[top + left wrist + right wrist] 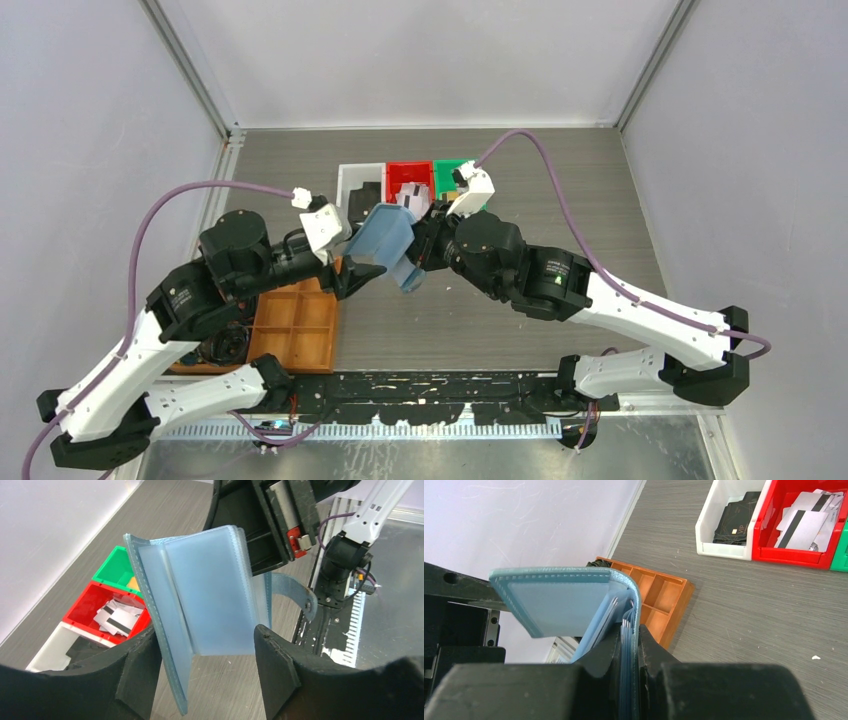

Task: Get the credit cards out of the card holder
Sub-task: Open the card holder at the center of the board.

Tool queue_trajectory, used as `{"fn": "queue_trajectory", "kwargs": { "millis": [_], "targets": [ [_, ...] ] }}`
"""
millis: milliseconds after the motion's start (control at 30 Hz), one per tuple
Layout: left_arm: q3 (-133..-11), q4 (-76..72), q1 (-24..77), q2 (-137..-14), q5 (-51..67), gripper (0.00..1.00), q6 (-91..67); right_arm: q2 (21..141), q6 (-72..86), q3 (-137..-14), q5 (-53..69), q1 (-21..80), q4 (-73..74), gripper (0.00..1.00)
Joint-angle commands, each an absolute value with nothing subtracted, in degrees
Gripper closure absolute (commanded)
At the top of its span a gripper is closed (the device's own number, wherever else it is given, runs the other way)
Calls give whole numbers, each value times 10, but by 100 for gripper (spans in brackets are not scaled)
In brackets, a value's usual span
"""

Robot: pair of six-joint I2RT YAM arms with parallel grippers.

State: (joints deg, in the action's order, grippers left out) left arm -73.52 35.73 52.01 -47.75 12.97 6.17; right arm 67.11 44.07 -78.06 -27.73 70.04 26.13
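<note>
Mostly done, seemingly: soft light-blue bifold card holder (210, 595) hangs mid-air pinched in the right gripper (630, 640), left gripper (207, 640) open astride its clear sleeves, white striped credit cards (804, 517) lie in the red plastic bin (794, 555), leftovers inside unclear.

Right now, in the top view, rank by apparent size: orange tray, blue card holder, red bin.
1. orange tray
2. card holder, close, and raised nearer the camera, so unsure
3. red bin, clearly smallest
</note>
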Motion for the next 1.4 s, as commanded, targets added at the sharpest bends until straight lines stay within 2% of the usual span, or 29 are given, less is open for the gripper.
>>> {"fn": "queue_trajectory", "kwargs": {
  "millis": [0, 100, 267, 533, 733, 867, 1200, 1367],
  "targets": [
    [-726, 302, 519, -473, 90, 31, 76, 655, 437, -798, -274, 707, 212, 99],
    [-729, 308, 519, -474, 115, 20, 66, 673, 437, -819, -283, 708, 231, 99],
    [-745, 336, 520, -486, 144, 16, 48, 692, 431, -842, -297, 713, 250, 99],
    [-734, 325, 519, -471, 108, 20, 82, 679, 430, -835, -300, 716, 249, 99],
    [-762, 356, 519, -466, 176, 15, 45, 669, 431, -819, -300, 717, 240, 99],
    [-770, 373, 519, -470, 205, 16, 32, 669, 434, -818, -294, 717, 238, 99],
    [-740, 326, 519, -474, 111, 22, 70, 669, 435, -820, -295, 723, 236, 99],
    [-731, 321, 519, -475, 107, 22, 70, 673, 434, -823, -294, 724, 235, 99]
  ]
}}
